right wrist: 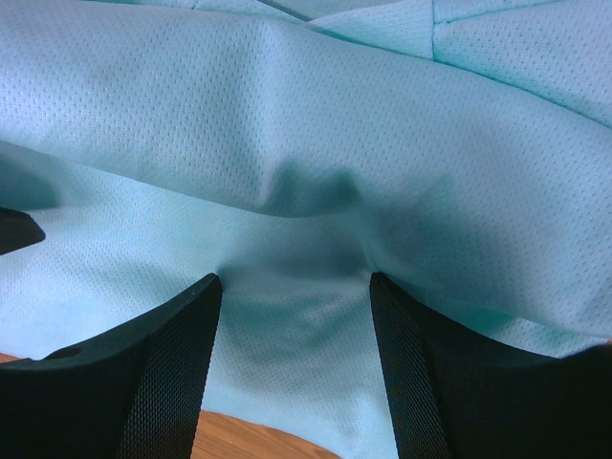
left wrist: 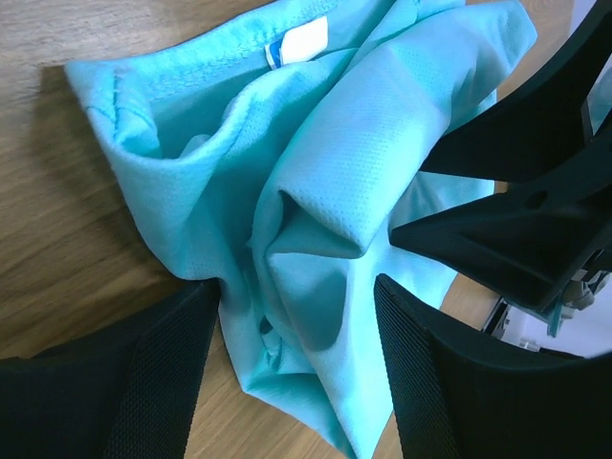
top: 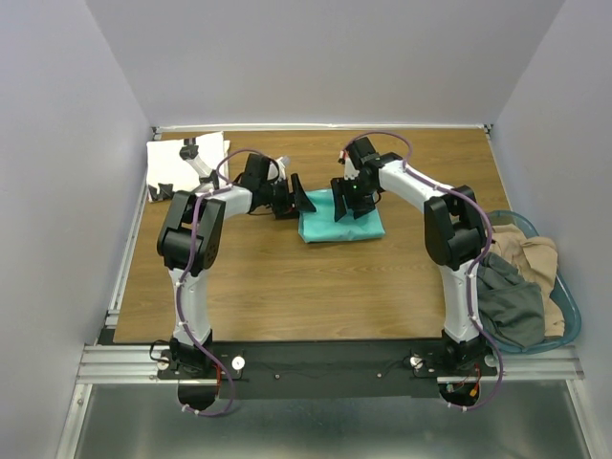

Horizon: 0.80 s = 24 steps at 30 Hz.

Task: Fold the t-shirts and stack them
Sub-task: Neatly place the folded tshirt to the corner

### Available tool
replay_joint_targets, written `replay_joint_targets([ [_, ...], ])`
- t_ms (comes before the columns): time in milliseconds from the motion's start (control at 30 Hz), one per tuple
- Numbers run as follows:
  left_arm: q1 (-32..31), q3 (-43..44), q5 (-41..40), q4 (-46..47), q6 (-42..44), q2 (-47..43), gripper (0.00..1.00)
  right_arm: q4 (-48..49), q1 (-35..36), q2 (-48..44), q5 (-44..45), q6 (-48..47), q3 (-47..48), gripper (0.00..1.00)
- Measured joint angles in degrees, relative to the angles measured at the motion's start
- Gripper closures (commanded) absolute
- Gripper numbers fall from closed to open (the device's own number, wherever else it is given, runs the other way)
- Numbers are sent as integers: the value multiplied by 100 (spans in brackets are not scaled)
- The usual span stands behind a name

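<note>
The turquoise t-shirt (top: 342, 218) lies in a folded, rumpled block at the middle back of the table. Its white neck label (left wrist: 306, 40) shows in the left wrist view. My left gripper (top: 295, 201) is open at the shirt's left edge, its jaws (left wrist: 296, 316) standing either side of a raised fold. My right gripper (top: 350, 205) is open over the shirt's middle, fingers down on the cloth (right wrist: 295, 287). The right gripper's fingers (left wrist: 516, 220) also show in the left wrist view. The white t-shirt with black marks (top: 186, 158) lies at the back left corner.
A teal basket (top: 566, 304) at the right table edge holds tan and grey clothes. The wooden table (top: 316, 287) has grey walls on three sides. A metal rail runs along the near edge.
</note>
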Motion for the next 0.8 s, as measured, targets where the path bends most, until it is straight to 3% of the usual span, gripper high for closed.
replay_joint_targets([
  [133, -37, -42, -74, 11, -52, 0, 39, 59, 9, -22, 0, 2, -52, 29],
  [233, -85, -52, -190, -55, -74, 9, 62, 79, 20, -35, 2, 2, -70, 29],
  [267, -94, -55, -197, -79, -66, 31, 75, 85, 26, -37, 2, 2, -76, 29],
  [367, -160, -61, -317, -236, -68, 79, 91, 109, 48, -46, 2, 4, -90, 26],
  [467, -184, -33, -341, -334, -31, 92, 99, 142, 72, -81, 4, 9, -133, 24],
  [800, -216, 302, -625, -868, 251, 83, 100, 221, 125, -599, 83, 74, -800, 22],
])
